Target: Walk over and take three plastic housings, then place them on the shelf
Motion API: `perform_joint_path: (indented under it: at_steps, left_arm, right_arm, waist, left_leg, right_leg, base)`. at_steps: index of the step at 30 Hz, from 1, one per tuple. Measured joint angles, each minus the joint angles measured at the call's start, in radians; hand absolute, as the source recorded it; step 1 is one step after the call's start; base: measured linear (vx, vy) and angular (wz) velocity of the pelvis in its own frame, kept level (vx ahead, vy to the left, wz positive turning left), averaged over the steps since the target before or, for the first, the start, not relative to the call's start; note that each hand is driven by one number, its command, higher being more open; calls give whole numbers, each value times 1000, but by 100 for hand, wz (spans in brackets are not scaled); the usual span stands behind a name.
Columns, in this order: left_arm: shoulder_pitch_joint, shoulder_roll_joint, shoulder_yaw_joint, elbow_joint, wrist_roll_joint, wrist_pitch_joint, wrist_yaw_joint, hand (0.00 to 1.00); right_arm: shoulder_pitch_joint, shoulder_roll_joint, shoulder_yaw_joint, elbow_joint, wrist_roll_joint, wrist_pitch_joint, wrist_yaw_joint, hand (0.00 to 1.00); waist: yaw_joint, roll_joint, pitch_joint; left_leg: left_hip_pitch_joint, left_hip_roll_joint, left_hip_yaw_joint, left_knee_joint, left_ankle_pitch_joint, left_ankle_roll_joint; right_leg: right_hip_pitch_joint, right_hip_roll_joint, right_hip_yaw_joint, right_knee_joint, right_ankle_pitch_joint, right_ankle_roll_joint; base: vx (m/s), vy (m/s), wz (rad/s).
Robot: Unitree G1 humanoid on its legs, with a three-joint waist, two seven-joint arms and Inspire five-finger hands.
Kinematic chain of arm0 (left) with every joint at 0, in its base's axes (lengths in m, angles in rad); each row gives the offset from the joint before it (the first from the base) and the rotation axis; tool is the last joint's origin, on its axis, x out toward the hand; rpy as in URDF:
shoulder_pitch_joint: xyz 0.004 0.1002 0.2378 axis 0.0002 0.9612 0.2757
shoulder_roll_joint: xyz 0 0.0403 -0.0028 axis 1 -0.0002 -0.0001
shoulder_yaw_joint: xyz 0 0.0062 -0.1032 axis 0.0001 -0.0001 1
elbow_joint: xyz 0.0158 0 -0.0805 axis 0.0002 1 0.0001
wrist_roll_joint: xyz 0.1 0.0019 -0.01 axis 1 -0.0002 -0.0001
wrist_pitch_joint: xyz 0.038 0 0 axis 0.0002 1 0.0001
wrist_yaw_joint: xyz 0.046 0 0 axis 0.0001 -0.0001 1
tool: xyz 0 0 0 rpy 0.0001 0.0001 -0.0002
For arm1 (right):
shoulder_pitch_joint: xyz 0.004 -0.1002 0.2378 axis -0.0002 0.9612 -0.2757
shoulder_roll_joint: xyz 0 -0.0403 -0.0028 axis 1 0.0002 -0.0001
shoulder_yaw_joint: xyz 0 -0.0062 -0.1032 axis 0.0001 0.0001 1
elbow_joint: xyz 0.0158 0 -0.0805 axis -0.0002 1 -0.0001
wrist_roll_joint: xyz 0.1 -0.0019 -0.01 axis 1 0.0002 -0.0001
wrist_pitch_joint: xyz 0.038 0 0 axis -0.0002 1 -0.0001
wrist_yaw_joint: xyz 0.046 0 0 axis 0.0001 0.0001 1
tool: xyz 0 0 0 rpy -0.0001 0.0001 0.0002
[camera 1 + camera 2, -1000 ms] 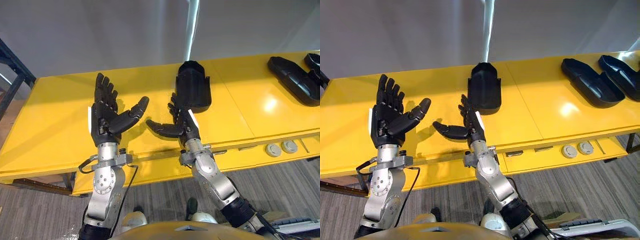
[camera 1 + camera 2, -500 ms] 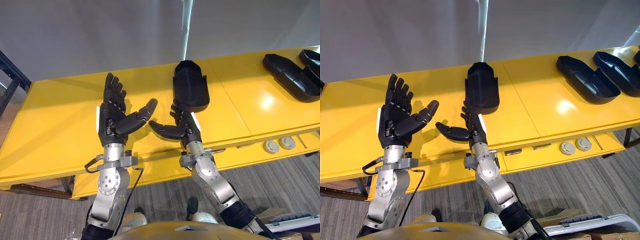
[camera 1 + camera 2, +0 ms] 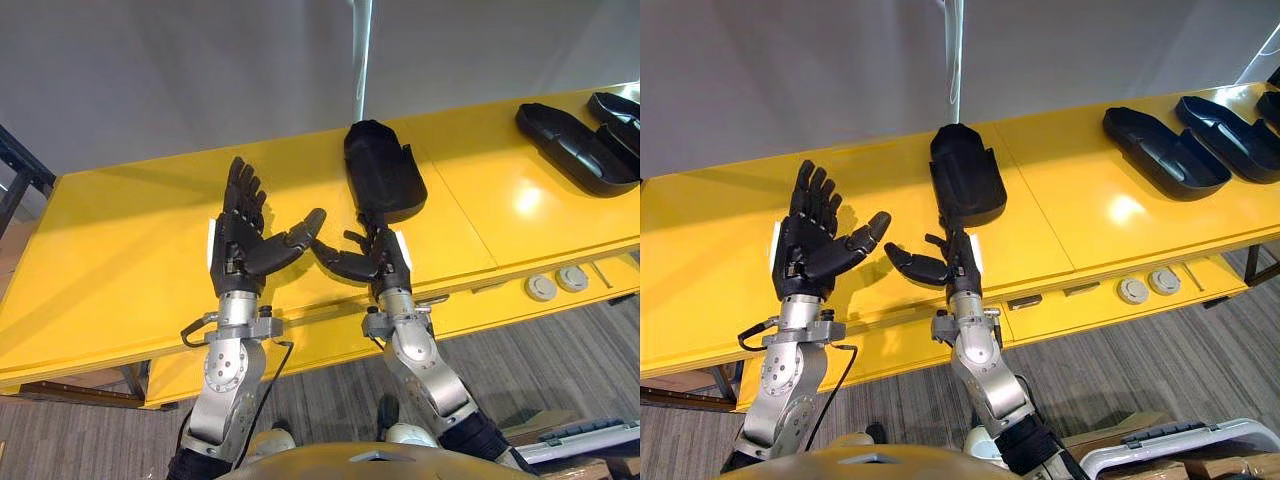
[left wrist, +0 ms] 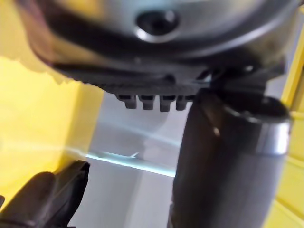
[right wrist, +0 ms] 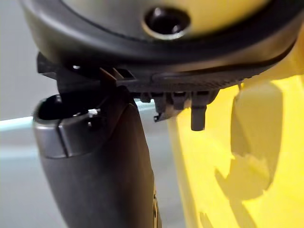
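Yellow bench (image 3: 120,230) against a plain grey wall (image 3: 200,70), and I'm standing right at its front edge. So the walking part looks done and I'd call this the start of the first pickup.

Both arms are up over the bench with the palms turned toward each other. My left hand (image 3: 240,240) has its fingers (image 3: 243,185) straight and spread with the thumb out, holding nothing. My right hand (image 3: 375,262) is the same deal: relaxed, open and empty, with the two thumbs nearly meeting in the middle.

The closest black plastic housing (image 3: 380,180) lies hollow side up near the middle of the bench, toward the far edge. It's just past my right fingertips; whether they touch it I can't tell. Three more housings (image 3: 1160,150) (image 3: 1230,125) lie side by side way off at the right end, well apart from both hands.

Next move, I reckon: reach the right hand forward, bring the left across to the housing's other side, and clamp it between the palms. It's wide and smooth, so one hand alone could slip. The dark frame (image 3: 20,180) past the bench's left end might be the shelf, not sure.
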Motion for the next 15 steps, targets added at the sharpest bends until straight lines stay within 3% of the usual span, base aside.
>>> perform_joint_path:
  at_steps: [8,15]
  left_arm:
    - [7,0,-7,0,-1,0,-2,100]
    - [29,1,-6,-1,3,0,-5,100]
  right_arm:
    - [25,0,-21,-20,2,-8,13,100]
    - [40,-6,-27,-29,10,-36,112,100]
  waist:
    - [0,3,-2]
    - [-1,3,-2]
  left_leg:
    - [0,0,4,0,-1,-1]
    - [0,1,4,1,-2,-1]
  right_leg:
    - [-2,0,3,0,-3,3]
    - [-5,1,8,0,0,0]
  base:
    - [0,0,0]
    - [1,5,-1]
